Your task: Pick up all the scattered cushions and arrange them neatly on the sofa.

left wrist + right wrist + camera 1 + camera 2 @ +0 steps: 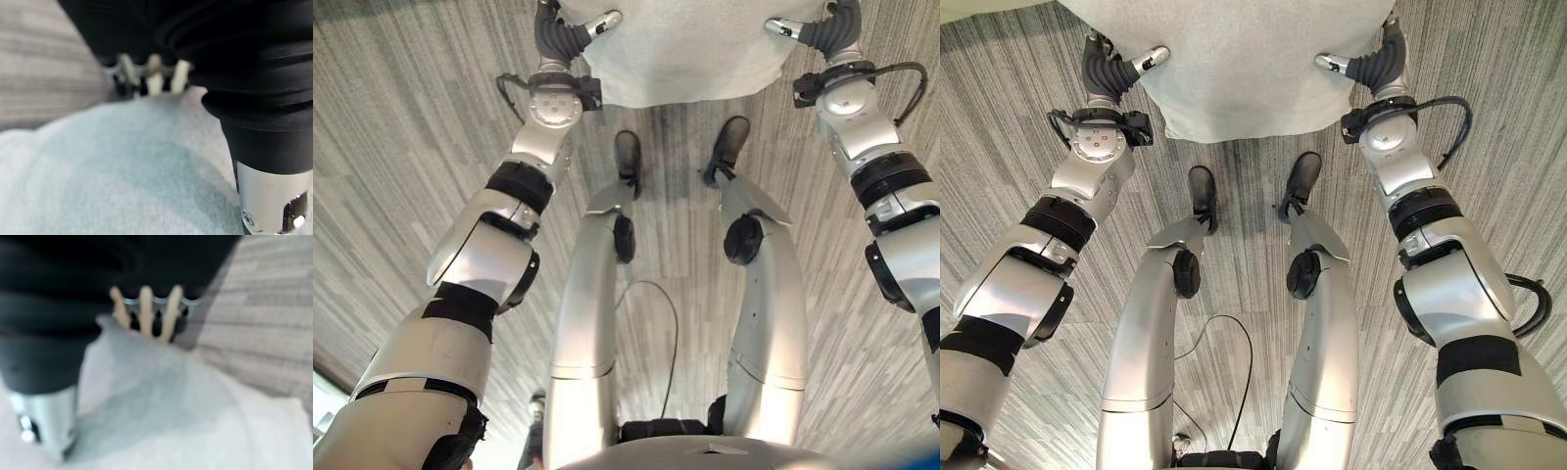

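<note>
The grey striped carpet (1508,147) is running under everything, nearest the camera, with no sofa to be seen. Farther out, toward twelve o'clock, a pale grey cushion (1244,69) is being held off the carpet between the two hands, one at each side edge.

The left hand (1114,65) is pressing against the cushion's edge at about ten o'clock, its thumb lying on the upper face; in the left wrist view the fingers (154,81) are reaching under the far edge of the fabric. The right hand (1368,63) is doing the same at about two o'clock, thumb on top, and its fingers (145,308) are reaching under the cushion's rim in the right wrist view.

By my judgement the pick-up of this cushion is already done and the carrying step is under way. The next move is calling for both hands to hold evenly while the robot turns to find the sofa, then a level set-down against its back.
</note>
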Tool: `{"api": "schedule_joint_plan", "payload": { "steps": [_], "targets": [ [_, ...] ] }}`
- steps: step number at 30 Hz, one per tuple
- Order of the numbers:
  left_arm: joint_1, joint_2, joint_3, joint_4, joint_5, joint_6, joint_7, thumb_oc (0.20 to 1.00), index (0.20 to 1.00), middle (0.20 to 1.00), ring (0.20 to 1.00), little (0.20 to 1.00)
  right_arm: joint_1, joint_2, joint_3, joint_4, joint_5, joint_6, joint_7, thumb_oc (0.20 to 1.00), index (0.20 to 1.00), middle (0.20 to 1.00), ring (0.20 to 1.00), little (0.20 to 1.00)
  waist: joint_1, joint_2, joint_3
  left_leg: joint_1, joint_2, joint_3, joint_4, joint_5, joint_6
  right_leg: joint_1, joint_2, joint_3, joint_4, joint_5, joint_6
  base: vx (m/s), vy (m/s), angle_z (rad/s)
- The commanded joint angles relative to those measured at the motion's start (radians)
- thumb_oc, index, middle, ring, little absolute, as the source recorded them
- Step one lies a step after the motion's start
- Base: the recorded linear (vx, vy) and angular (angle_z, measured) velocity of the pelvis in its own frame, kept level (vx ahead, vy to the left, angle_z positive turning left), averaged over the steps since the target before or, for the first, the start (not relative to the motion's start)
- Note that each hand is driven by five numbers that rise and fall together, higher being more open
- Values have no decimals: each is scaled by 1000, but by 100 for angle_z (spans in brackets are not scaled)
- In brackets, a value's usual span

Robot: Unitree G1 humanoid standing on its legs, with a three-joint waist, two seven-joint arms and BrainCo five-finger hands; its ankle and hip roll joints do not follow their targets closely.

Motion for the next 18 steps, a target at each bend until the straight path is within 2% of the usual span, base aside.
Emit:
{"api": "schedule_joint_plan", "payload": {
  "steps": [1,2,3,4,5,6,10,13,18],
  "targets": [
    [-25,-65,35,-79,27,-76,9,1000,1000,1000,1000,1000,-28,66,91,-28,3,-50,18,1000,1000,1000,1000,1000,-16,97,-60,-16,-27,-131,-114,103,-68,35,-7,41,95,-116,150,0,0,0],
    [-26,-65,36,-88,24,-79,12,1000,1000,1000,1000,1000,-34,83,96,-44,4,-51,17,887,887,887,887,887,-16,99,-60,-18,-27,-132,-111,104,-69,35,-7,39,98,-117,149,0,0,0],
    [-25,-66,38,-102,25,-83,14,1000,1000,1000,1000,1000,-35,100,95,-63,10,-57,20,511,511,511,511,511,-14,101,-60,-18,-27,-134,-109,106,-70,35,-6,38,100,-117,148,0,0,0],
    [-22,-63,40,-117,22,-89,13,661,661,661,661,661,-35,109,94,-79,9,-61,21,200,200,200,200,200,-14,103,-62,-19,-27,-135,-109,107,-71,35,-4,37,101,-117,147,0,0,0],
    [-20,-62,40,-118,22,-89,13,382,382,382,382,382,-35,109,94,-80,9,-61,21,200,200,200,200,200,-15,103,-62,-19,-27,-135,-109,107,-71,35,-4,37,101,-117,147,0,0,0],
    [0,-53,46,-156,20,-99,8,200,200,200,200,200,-22,127,90,-125,19,-74,24,200,200,200,200,200,-15,104,-67,-18,-27,-135,-110,109,-71,35,1,35,102,-116,145,0,0,0],
    [44,-51,65,-198,29,-107,16,200,200,200,200,200,14,128,70,-175,-2,-82,23,200,200,200,200,200,-18,99,-92,-17,-27,-136,-123,112,-71,35,7,31,90,-112,146,0,0,0],
    [161,-46,100,-309,37,-120,9,200,200,200,200,200,86,61,54,-283,-112,-70,17,200,200,200,200,200,-26,84,-137,-5,-23,-130,-165,117,-72,36,17,27,71,-107,146,-1,-23,-2],
    [329,-67,145,-432,116,-112,3,200,200,200,200,200,279,6,-78,-424,-168,-90,8,200,200,200,200,200,-36,78,-179,94,-9,-134,-276,133,-77,134,24,5,-8,-105,152,-15,-11,-3]
  ]
}}
